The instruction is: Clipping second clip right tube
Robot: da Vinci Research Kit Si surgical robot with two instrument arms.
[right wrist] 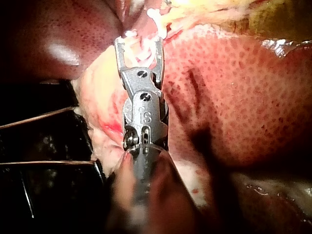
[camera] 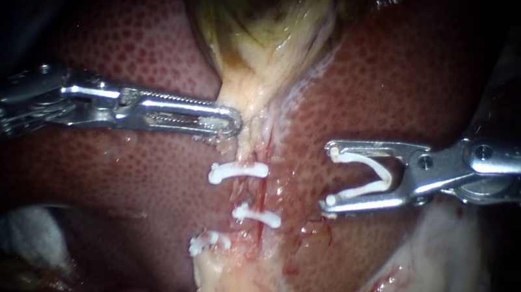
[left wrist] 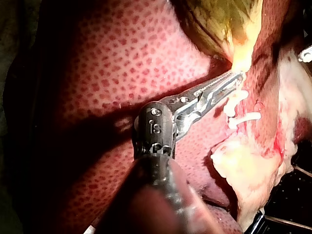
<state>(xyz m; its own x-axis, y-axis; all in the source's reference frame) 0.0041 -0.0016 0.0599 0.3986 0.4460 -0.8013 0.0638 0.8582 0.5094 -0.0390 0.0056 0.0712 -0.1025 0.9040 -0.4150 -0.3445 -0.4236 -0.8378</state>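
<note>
My left instrument (camera: 235, 122) comes in flat from the left, its jaws shut on the pale neck under the yellow-green gallbladder (camera: 267, 29). In the left wrist view the same jaws (left wrist: 238, 77) pinch that pale tissue. Below them a thin red tube (camera: 262, 195) runs down the strip of tissue, with three white clips across the strip: upper (camera: 238, 171), middle (camera: 257, 216), lower (camera: 207, 243). My right instrument (camera: 330, 177) stands to the right of the tube, apart from it, jaws wide and holding an open white clip (camera: 360, 192). The right wrist view shows these jaws (right wrist: 140, 43) ahead of the shaft.
Mottled red liver (camera: 140, 54) lies on both sides of the strip. Pale fatty tissue (camera: 451, 253) with a bloody edge sits under my right instrument. White gauze (camera: 29, 224) shows at the lower left. Thin copper-coloured wires (right wrist: 39, 117) cross beside the right shaft.
</note>
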